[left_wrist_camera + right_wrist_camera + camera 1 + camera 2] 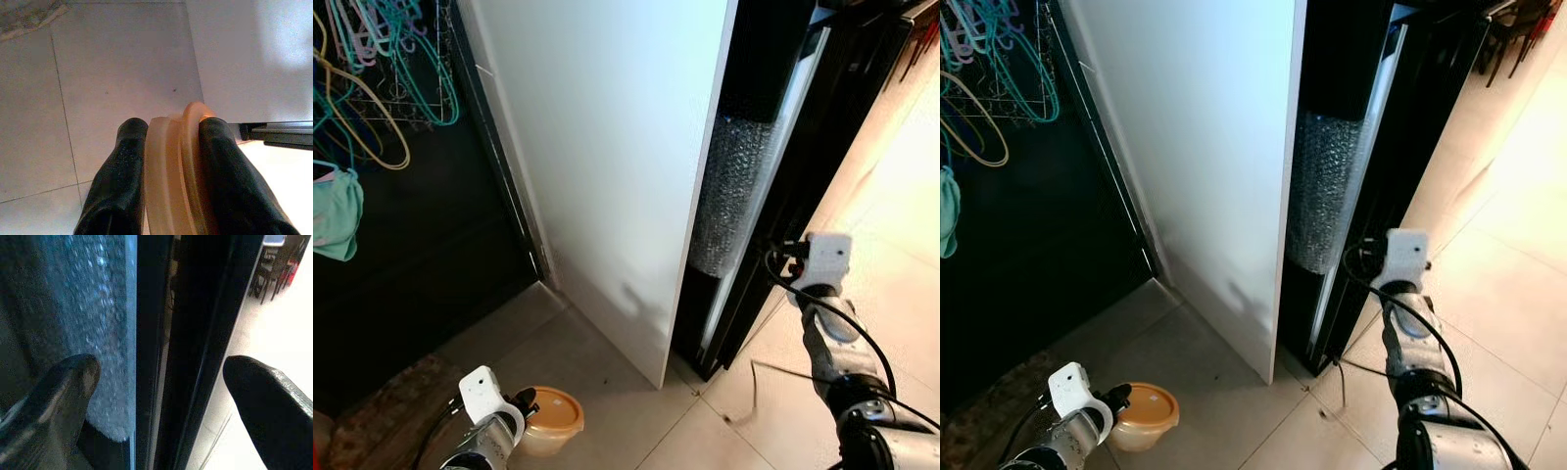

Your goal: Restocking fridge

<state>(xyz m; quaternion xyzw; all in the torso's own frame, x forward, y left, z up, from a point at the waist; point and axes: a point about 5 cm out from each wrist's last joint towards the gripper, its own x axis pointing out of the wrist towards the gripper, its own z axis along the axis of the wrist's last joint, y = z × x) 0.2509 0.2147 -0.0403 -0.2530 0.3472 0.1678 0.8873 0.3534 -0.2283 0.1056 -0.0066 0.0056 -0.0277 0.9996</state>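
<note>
Wrist views: left gripper [168, 161] clamped on tub [178, 161]; right gripper [161, 377] spread beside fridge door [205, 333].

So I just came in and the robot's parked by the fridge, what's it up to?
It is restocking the fridge. The left gripper is shut on a yellowish lidded container, held low over the tiled floor beside the white fridge side panel. The right gripper is open, its fingers straddling the edge of the dark fridge door, which stands slightly ajar. A strip of bubble wrap shows in the gap. Nothing has gone inside yet.
</note>
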